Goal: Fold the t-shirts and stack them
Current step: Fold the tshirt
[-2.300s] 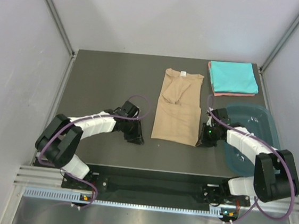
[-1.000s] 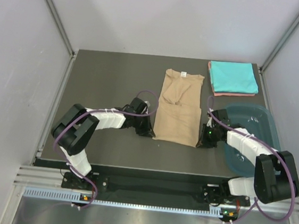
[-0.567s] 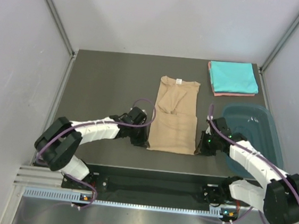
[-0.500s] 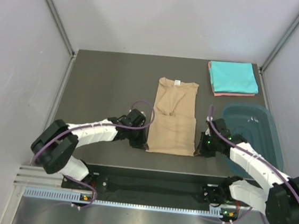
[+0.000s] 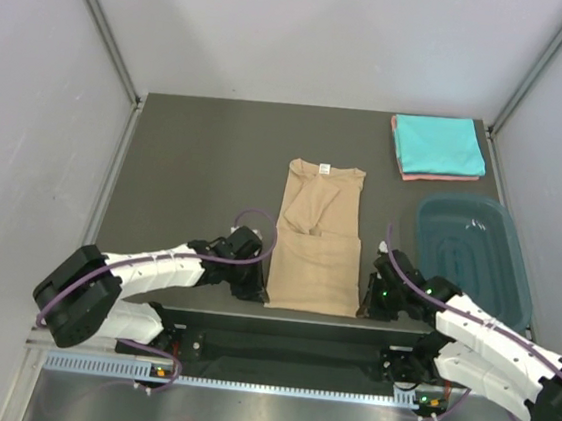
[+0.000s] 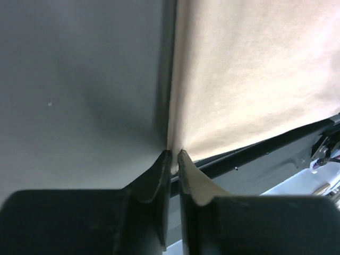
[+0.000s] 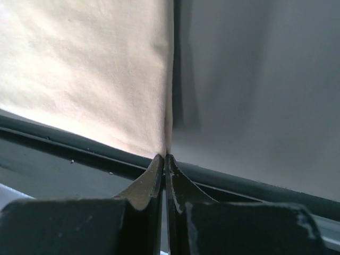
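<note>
Tan shirt (image 5: 316,239) lies flat, folded lengthwise, with its hem at the table's (image 5: 196,161) 6 o'clock edge and its collar toward 12. Right gripper (image 5: 370,298) is clamped on the 5 o'clock hem corner. Left gripper (image 5: 258,287) sits at the 7 o'clock corner with jaws a sliver apart, hold not determinable. Turquoise shirt (image 5: 439,144) lies folded atop the pink shirt (image 5: 445,177) at 2 o'clock.
</note>
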`<state>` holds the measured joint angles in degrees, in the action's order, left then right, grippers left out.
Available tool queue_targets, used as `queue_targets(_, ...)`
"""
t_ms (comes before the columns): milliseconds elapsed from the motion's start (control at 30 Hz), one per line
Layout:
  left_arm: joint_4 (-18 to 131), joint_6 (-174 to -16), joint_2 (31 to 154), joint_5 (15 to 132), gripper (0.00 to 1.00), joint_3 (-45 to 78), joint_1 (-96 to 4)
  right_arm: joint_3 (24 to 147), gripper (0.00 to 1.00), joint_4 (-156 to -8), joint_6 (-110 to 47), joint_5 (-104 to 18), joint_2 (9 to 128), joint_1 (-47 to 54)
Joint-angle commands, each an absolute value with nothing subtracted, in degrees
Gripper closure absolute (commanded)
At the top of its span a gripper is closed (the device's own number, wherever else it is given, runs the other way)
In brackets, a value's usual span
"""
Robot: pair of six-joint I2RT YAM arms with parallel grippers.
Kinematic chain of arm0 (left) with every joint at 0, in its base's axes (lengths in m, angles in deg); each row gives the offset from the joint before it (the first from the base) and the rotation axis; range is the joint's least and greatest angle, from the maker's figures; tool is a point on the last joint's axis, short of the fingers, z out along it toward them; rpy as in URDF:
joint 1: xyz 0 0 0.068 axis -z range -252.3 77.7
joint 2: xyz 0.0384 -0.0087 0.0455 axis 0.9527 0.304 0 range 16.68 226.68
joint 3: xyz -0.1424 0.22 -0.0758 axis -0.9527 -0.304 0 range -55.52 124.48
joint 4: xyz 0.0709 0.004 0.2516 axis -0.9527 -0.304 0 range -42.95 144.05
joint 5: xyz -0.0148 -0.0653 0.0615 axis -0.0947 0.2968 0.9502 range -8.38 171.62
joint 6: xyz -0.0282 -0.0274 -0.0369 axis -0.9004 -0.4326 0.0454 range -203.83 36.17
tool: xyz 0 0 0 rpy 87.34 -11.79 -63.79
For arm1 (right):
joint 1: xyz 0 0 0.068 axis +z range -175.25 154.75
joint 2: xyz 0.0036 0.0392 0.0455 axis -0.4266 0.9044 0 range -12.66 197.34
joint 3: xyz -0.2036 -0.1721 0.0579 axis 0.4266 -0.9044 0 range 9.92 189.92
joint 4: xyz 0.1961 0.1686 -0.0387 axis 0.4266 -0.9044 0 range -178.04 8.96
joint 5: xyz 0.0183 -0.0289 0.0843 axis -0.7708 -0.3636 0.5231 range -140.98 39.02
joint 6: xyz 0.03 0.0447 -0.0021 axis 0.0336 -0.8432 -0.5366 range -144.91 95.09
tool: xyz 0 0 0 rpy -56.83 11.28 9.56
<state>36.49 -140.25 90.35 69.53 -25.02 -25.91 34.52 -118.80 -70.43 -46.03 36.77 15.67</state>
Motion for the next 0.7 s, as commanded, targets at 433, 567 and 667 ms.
queue_targets(433,37.3,-144.2,91.3,73.0,0.73,-27.7,-21.9,33.4,1.00,-117.4,-73.1,-48.9,36.0,17.6)
queue_targets(567,37.0,-145.4,91.1,74.2,0.75,-28.4,-21.0,33.5,1.00,-117.2,-73.0,-48.9,36.2,17.6)
queue_targets(667,37.0,-145.4,91.6,74.5,0.81,-27.9,-20.8,33.5,1.00,-116.8,-72.8,-48.8,36.6,17.6)
